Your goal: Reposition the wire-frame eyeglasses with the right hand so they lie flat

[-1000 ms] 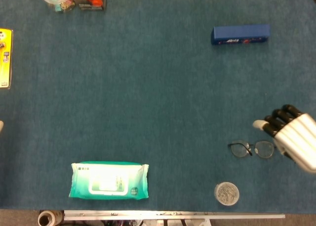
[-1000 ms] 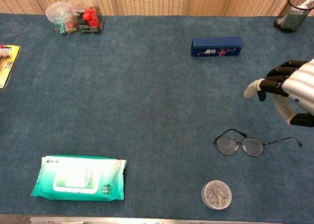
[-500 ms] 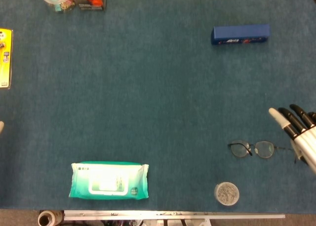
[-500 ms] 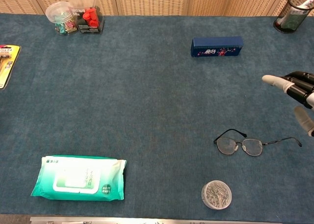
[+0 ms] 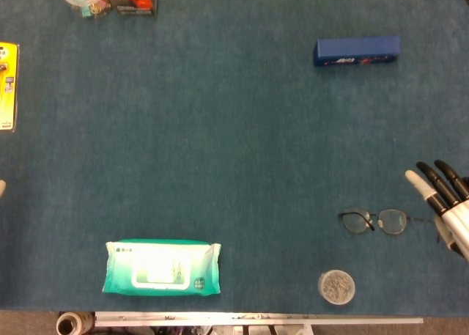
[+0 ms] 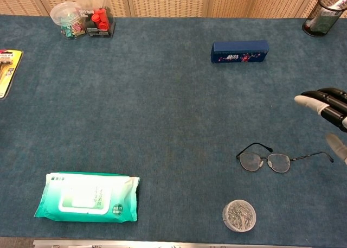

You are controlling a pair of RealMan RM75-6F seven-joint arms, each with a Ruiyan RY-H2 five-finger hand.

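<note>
While the glasses (image 5: pixel 375 221) were laid flat on the cloth (image 5: pixel 242 144) near the front edge, the right hand (image 5: pixel 445 199) was held just beside them, fingers spread, gripping nothing.

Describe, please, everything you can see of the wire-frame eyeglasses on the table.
The wire-frame eyeglasses are a thin, dark metal pair with two rounded clear lenses joined by a slim bridge with small nose pads. They lie on the blue cloth table at its near right, lenses to the left, with one temple stretching out to the right. A second temple is folded in from the left hinge. Nothing touches them: the right hand is at the frame's right edge, fingers spread, clear of the frame. A round clear container sits just in front, apart.
</note>
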